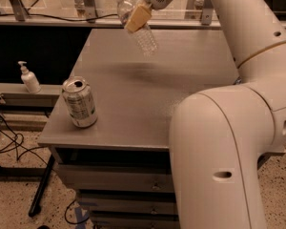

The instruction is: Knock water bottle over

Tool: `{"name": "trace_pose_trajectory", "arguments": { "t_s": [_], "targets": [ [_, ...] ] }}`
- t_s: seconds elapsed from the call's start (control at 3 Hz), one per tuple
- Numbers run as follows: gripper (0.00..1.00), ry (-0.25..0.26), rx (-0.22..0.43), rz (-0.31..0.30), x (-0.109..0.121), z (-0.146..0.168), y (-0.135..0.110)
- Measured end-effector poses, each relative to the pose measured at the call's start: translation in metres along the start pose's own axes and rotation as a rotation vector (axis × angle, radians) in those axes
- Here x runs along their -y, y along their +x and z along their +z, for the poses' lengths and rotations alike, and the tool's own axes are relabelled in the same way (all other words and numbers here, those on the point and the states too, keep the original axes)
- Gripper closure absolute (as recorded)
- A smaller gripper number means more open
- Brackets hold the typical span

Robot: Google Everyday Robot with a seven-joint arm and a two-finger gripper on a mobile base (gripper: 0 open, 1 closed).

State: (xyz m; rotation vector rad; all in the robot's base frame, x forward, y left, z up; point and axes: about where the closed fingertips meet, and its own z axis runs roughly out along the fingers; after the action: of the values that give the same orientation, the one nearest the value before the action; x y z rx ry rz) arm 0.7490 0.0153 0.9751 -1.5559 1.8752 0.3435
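The water bottle point(144, 36) is a small clear ribbed bottle with a white cap, at the far middle of the grey table point(181, 80). It is tilted: the cap points up and to the left, and the base is down to the right, in the air above the tabletop. My gripper point(137, 16), tan at its tip, lies across the bottle's middle. My white arm reaches in from the upper right and fills the right side of the view.
A silver drink can point(79, 102) stands upright near the table's front left corner. A white pump-dispenser bottle point(28, 78) stands on a lower shelf to the left. Metal frame posts point(88, 1) rise behind the table. Cables lie on the floor at the left.
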Motion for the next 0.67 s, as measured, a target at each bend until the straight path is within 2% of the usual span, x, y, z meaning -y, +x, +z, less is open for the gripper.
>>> {"name": "trace_pose_trajectory", "arguments": {
  "t_s": [0.33,0.67],
  "targets": [
    [1.00,-0.143,-0.192,-0.041,-0.043,0.001,0.036],
    [1.00,-0.234,-0.372,-0.097,-0.072,0.007,0.070]
  ]
}}
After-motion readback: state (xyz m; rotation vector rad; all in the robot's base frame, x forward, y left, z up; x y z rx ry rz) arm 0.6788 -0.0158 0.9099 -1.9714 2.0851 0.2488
